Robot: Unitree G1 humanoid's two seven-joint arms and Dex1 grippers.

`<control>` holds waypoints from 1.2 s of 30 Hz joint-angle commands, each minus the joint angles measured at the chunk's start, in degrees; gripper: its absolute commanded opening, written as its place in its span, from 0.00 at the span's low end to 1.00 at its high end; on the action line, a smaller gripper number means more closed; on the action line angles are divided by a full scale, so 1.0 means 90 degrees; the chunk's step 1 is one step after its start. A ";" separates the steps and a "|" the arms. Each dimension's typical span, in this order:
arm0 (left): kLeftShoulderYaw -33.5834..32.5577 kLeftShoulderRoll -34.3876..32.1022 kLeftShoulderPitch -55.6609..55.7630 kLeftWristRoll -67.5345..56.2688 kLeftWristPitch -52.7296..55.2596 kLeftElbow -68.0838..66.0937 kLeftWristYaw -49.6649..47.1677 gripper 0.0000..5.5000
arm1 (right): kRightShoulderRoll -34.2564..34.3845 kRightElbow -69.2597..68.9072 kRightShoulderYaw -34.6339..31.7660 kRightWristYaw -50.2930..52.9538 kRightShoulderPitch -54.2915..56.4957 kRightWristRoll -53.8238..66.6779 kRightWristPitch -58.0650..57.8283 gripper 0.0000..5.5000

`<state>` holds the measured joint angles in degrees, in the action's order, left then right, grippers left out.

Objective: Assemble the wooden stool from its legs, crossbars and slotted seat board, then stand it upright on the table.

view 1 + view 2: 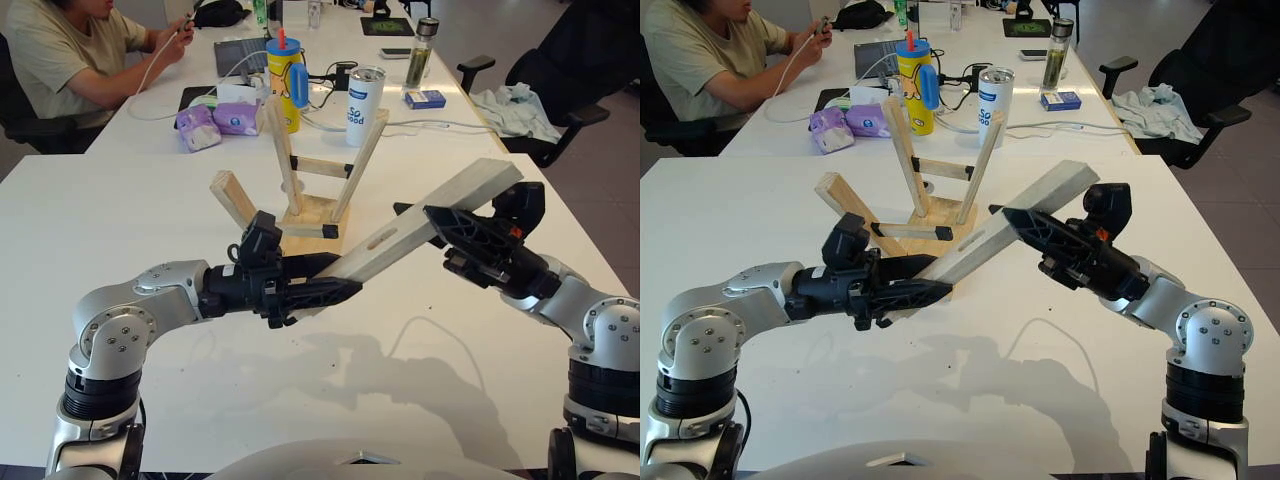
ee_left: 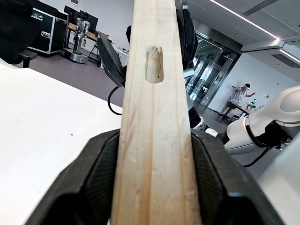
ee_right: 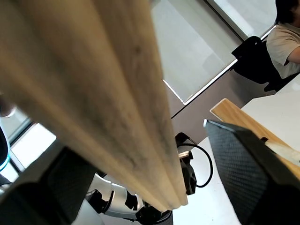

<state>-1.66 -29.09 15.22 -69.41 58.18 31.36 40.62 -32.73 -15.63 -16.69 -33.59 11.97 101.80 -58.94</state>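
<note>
Now, head view: the left gripper (image 1: 335, 286) clamps and the right gripper (image 1: 430, 236) stands open around a slotted stool leg (image 1: 385, 246), tilted above the table (image 1: 150, 200), before the leg frame (image 1: 322, 167). Left wrist: fingers (image 2: 98, 187) squeeze it. Right wrist: fingers open around it.

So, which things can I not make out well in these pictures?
Head views: the leg and the left gripper hide the near edge of the seat of the upturned stool.
Head views: the leg's lower end is hidden inside the left gripper.
Left wrist view: the top edge cuts off the leg's far end.
Right wrist view: the leg, close to the camera, hides much of what lies behind.
</note>
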 commanded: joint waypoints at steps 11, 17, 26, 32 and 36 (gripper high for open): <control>-0.0112 -0.0358 0.0022 -0.1293 0.0512 -0.0397 -0.0305 0.38 | -0.0236 -0.0163 0.0066 -0.0298 -0.0066 -0.0230 0.0064 0.40; 0.0071 -0.0330 -0.0109 -0.0122 -0.0274 -0.0072 0.0008 0.38 | -0.0264 -0.0178 0.0156 -0.0580 -0.0045 -0.0852 0.0134 0.39; 0.0257 -0.0087 -0.0763 0.1480 -0.1221 -0.0736 -0.0308 0.62 | -0.0480 0.0378 0.0876 -0.1711 0.0300 -0.3695 0.1127 0.38; 0.1225 -0.0145 -0.1004 0.3674 -0.2236 -0.1409 -0.0543 0.62 | -0.0328 0.1454 0.1144 -0.2471 0.1067 -0.5104 0.2101 0.38; 0.1952 -0.0045 -0.0912 0.4920 -0.2861 -0.1911 -0.0622 0.62 | -0.0175 0.2058 0.1284 -0.2894 0.1431 -0.5714 0.2625 0.38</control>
<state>12.63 -30.00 6.50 -30.36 35.11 17.06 35.54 -35.30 0.24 -5.82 -57.51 22.45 53.18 -37.90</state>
